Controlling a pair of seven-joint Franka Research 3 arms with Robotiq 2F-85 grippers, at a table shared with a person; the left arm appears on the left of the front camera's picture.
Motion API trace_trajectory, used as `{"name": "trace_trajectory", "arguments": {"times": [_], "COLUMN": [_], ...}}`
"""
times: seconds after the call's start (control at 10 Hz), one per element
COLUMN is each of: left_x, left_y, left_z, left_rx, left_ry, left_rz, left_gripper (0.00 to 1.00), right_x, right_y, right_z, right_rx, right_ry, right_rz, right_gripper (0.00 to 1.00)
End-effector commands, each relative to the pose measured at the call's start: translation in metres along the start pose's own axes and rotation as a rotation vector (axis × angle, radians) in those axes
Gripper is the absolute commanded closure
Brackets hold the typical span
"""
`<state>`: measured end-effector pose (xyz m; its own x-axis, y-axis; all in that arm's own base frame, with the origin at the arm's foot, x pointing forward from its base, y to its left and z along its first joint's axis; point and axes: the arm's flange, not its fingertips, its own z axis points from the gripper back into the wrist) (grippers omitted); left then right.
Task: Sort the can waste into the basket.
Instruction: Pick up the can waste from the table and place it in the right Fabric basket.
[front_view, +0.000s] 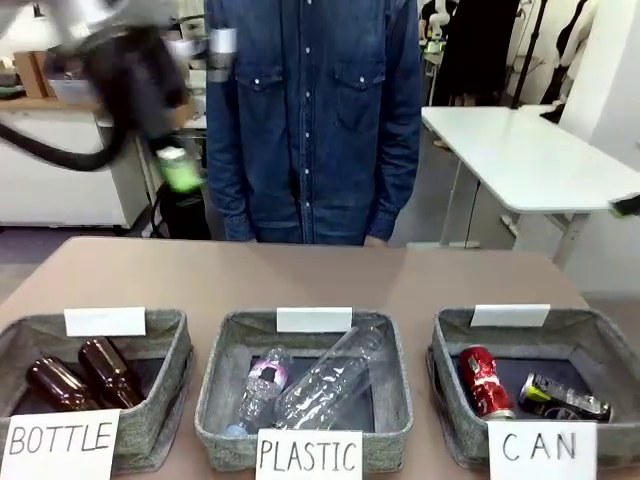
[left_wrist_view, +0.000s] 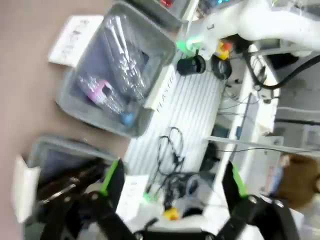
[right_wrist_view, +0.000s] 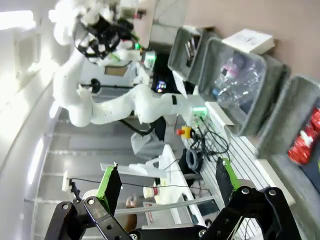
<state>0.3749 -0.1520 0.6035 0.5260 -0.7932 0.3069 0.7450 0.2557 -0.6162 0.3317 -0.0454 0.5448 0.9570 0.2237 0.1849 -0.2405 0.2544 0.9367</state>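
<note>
Both cans lie inside the grey basket signed "CAN" at the front right. The crushed red can is on the left of its floor, and the dark can with yellow-green print lies on its side to the right. High at the back left, my left gripper is blurred and far from the basket. In its wrist view the left gripper is open and holds nothing. My right gripper is open too, held in the air, with the red can and the basket off to one side.
A basket signed "PLASTIC" with clear bottles sits front centre. One signed "BOTTLE" with brown bottles sits front left. A person in a denim shirt stands at the far edge. The brown tabletop behind the baskets is bare.
</note>
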Motion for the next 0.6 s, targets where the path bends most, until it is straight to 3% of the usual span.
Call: {"name": "trace_trajectory", "arguments": {"times": [0.0, 0.1, 0.2, 0.3, 0.5], "left_x": [-0.055, -0.086, -0.116, -0.146, -0.183], "left_y": [0.029, 0.043, 0.055, 0.069, 0.091], "left_z": [0.005, 0.016, 0.025, 0.03, 0.03], "left_rx": [-0.134, -0.202, -0.159, -0.104, -0.05], "left_ry": [-0.209, -0.387, -0.621, -0.863, -1.168], "left_rz": [0.083, 0.08, 0.107, 0.222, 0.444], "left_gripper": [0.0, 0.0, 0.0, 0.0, 0.0], "right_x": [0.024, 0.03, 0.035, 0.042, 0.052], "right_y": [0.009, 0.015, 0.019, 0.02, 0.019], "right_z": [-0.065, -0.098, -0.121, -0.132, -0.12], "right_rx": [-0.014, 0.021, 0.053, 0.094, 0.096], "right_ry": [0.009, 0.014, 0.008, -0.054, -0.187], "right_rz": [-0.032, -0.041, -0.064, -0.097, -0.154], "right_gripper": [0.0, 0.0, 0.0, 0.0, 0.0]}}
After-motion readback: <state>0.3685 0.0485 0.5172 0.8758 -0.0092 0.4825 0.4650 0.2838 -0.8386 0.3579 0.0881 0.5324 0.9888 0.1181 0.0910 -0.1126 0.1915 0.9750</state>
